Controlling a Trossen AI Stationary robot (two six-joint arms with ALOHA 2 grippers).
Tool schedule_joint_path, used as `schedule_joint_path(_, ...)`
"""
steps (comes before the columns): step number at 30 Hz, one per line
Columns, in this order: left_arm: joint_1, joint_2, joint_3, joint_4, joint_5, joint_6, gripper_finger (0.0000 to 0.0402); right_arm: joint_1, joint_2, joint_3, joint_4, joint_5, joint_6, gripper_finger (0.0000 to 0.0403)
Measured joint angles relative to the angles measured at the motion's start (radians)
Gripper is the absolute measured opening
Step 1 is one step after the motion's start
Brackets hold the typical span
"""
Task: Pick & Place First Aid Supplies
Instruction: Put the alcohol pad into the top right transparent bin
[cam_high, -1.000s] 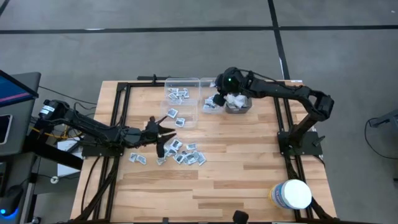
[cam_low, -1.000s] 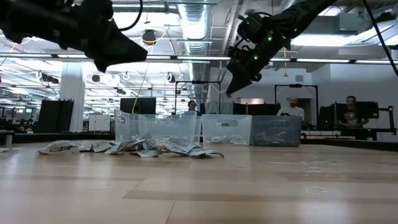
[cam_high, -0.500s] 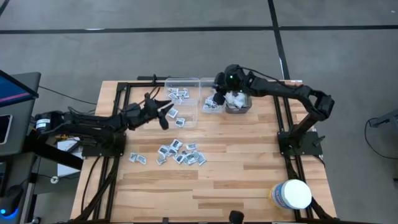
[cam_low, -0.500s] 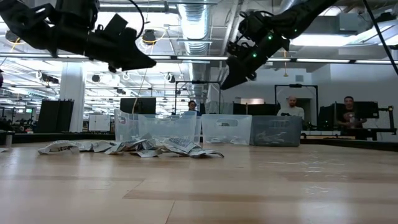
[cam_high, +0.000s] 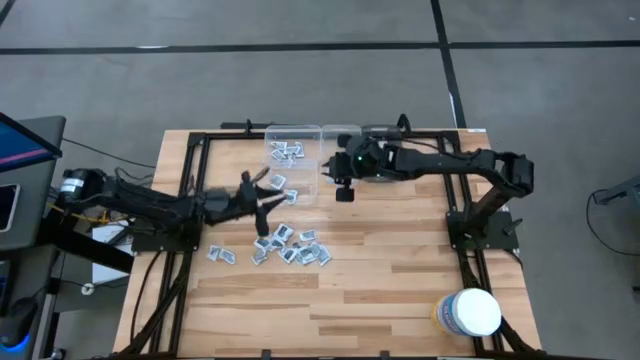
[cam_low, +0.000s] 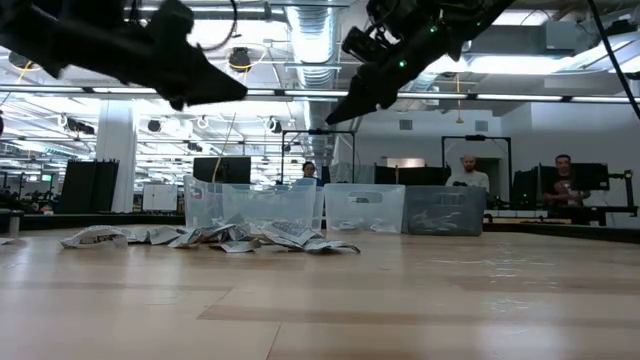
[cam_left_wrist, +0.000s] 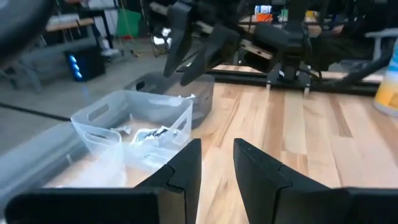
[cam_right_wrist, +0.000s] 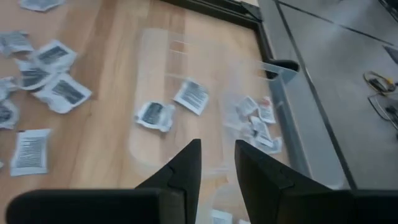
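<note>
Several small flat square packets, the first aid supplies (cam_high: 290, 246), lie in a loose pile on the wooden table (cam_high: 400, 280); the low view shows the pile (cam_low: 215, 238) too. More packets (cam_high: 286, 152) lie in a clear bin (cam_high: 300, 135) at the far edge. My left gripper (cam_high: 265, 205) hovers open between the pile and that bin, fingers (cam_left_wrist: 186, 165) level with nothing between them. My right gripper (cam_high: 343, 188) hangs open over the near wall of the middle bin (cam_high: 333, 172), slanting down, with nothing between its fingers (cam_right_wrist: 186, 165).
A grey bin (cam_high: 385, 170) stands to the right of the two clear ones, partly under my right arm. A big white round tub (cam_high: 470, 312) sits at the near right corner. Black frame rails (cam_high: 195, 180) run along the table's sides. People stand in the room behind (cam_low: 470, 170).
My right gripper has swung from over the middle bin toward the table's left and near side, and has rolled. My left gripper went toward the far clear bin, then came back near the pile. The packets have kept still.
</note>
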Motion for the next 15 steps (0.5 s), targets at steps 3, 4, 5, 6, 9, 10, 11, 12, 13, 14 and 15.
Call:
schedule_joint_path(3, -0.156, 0.000, 0.000, 0.000, -0.187, 0.037, 0.0094, 0.022, 0.000, 0.000, -0.003, 0.005, 0.000, 0.0091)
schedule_joint_path(4, -0.208, 0.000, 0.000, 0.000, -0.249, 0.050, 0.0094, 0.027, 0.000, 0.000, -0.004, 0.005, 0.001, 0.0091)
schedule_joint_path(5, -0.258, 0.000, 0.000, 0.001, -0.313, 0.054, 0.0094, 0.033, 0.000, 0.000, -0.004, 0.008, 0.002, 0.0091)
schedule_joint_path(6, -0.305, 0.000, 0.000, 0.000, -0.378, 0.057, 0.0094, 0.040, 0.000, 0.000, -0.004, 0.009, 0.007, 0.0091)
schedule_joint_path(9, -0.430, 0.000, 0.000, 0.000, -0.544, 0.057, 0.0094, 0.059, 0.000, 0.000, -0.008, 0.007, 0.028, 0.0091)
schedule_joint_path(10, -0.464, 0.000, 0.000, 0.000, -0.586, 0.057, 0.0094, 0.064, 0.000, 0.000, -0.013, 0.002, 0.039, 0.0091)
schedule_joint_path(11, -0.495, 0.000, 0.000, 0.000, -0.623, 0.057, 0.0094, 0.069, 0.000, 0.000, -0.014, -0.001, 0.049, 0.0091)
schedule_joint_path(12, -0.521, 0.000, 0.000, 0.000, -0.654, 0.056, 0.0094, 0.075, 0.000, 0.000, -0.017, -0.003, 0.057, 0.0091)
schedule_joint_path(13, -0.546, 0.000, 0.000, 0.000, -0.679, 0.055, 0.0094, 0.082, 0.000, 0.000, -0.021, -0.003, 0.061, 0.0091)
schedule_joint_path(14, -0.566, 0.000, 0.000, 0.000, -0.696, 0.050, 0.0094, 0.091, 0.000, 0.000, -0.025, -0.002, 0.064, 0.0091)
schedule_joint_path(15, -0.581, 0.000, 0.000, 0.000, -0.706, 0.036, 0.0094, 0.102, 0.000, 0.000, -0.027, -0.001, 0.069, 0.0091)
